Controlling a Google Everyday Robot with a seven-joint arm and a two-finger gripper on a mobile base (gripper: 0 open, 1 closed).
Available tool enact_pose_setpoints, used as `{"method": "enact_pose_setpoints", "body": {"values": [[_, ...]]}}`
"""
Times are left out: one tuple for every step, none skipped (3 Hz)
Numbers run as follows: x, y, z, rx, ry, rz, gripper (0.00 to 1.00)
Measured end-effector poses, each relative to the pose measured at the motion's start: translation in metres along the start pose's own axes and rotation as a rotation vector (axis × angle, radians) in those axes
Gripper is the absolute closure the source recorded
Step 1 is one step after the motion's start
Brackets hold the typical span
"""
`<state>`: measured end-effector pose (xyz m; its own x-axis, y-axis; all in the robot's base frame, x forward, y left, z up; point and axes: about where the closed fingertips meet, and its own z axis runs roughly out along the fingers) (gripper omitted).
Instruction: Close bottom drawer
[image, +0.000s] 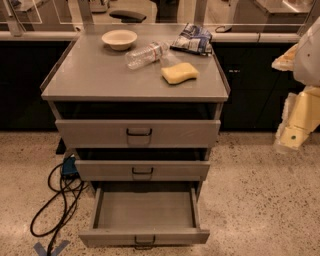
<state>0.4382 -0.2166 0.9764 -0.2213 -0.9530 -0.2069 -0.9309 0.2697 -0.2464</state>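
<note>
The bottom drawer (145, 212) is standing pulled well out, lying low and leftward of the gripper (293, 132), well apart from it. Closing it well is likely calling for the gripper to be dropping near the floor, coming round before the front panel by the handle (144, 241), and pushing straight in at centre, so the tray is not skewing. The arm is hanging at the view's right edge beside the cabinet (95, 75), angling downward. The gripper is open.
</note>
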Motion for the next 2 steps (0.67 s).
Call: {"method": "enact_pose_setpoints", "body": {"values": [[0.0,0.0,0.0,0.0,0.0,0.0,0.0],[0.015,0.009,0.027,-0.04,0.006,0.026,0.0]]}}
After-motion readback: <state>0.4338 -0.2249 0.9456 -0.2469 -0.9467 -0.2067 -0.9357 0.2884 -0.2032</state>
